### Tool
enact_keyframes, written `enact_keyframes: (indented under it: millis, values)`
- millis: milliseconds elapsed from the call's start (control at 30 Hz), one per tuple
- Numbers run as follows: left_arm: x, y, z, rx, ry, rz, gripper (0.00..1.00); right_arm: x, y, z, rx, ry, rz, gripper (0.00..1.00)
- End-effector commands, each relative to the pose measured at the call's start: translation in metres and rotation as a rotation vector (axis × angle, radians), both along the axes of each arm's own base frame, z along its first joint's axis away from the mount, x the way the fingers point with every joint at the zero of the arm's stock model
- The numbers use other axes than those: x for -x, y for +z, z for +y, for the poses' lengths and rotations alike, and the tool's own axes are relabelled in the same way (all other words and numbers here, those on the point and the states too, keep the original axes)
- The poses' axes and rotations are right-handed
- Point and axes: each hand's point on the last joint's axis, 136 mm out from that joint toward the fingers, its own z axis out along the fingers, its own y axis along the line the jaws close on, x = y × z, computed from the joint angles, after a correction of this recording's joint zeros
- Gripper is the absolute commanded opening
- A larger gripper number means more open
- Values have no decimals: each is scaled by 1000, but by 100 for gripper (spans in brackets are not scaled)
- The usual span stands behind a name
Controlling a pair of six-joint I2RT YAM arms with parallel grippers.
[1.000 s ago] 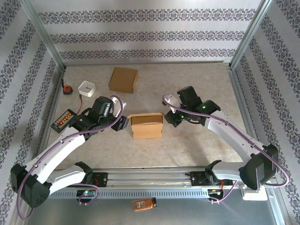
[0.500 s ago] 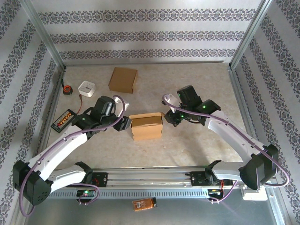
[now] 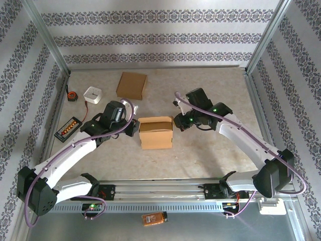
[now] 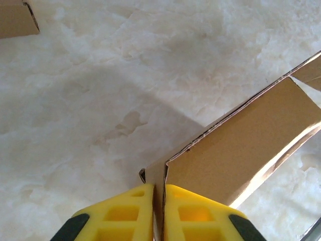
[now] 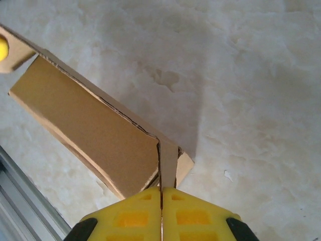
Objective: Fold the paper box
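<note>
The paper box (image 3: 156, 132) is brown cardboard, partly formed, and sits at the table's middle between both arms. My left gripper (image 3: 134, 128) is at its left end. In the left wrist view the yellow fingers (image 4: 135, 211) are pinched on the box's corner edge, and the box wall (image 4: 241, 145) runs off to the right. My right gripper (image 3: 178, 122) is at the box's right end. In the right wrist view it (image 5: 161, 193) is shut on a narrow cardboard flap (image 5: 168, 163), with the box side (image 5: 85, 120) stretching left.
A second flat brown box (image 3: 132, 85) lies at the back, its corner in the left wrist view (image 4: 17, 17). A white square device (image 3: 93, 95), a tape measure (image 3: 72, 95) and a black keypad (image 3: 68, 128) lie at the left. A metal rail (image 3: 160, 193) runs along the front.
My left gripper moved in to the box's left end and closed on its edge. The box squared up and stood up slightly taller. The right gripper stayed nearly in place, still shut.
</note>
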Motion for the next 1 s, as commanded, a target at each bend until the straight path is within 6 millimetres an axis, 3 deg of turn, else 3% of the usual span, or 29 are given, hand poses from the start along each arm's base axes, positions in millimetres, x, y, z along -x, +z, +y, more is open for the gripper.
enact_keyframes:
  millis: [0,333,967]
  values:
    - [0,9,-13,81,8,16,9,1,11,10,-92,-102,89,8]
    - [-3,17,-17,144,26,0,1,2,13,15,-151,-187,166,8]
    - [-4,23,-8,134,61,-40,0,13,-8,18,-142,-253,266,8]
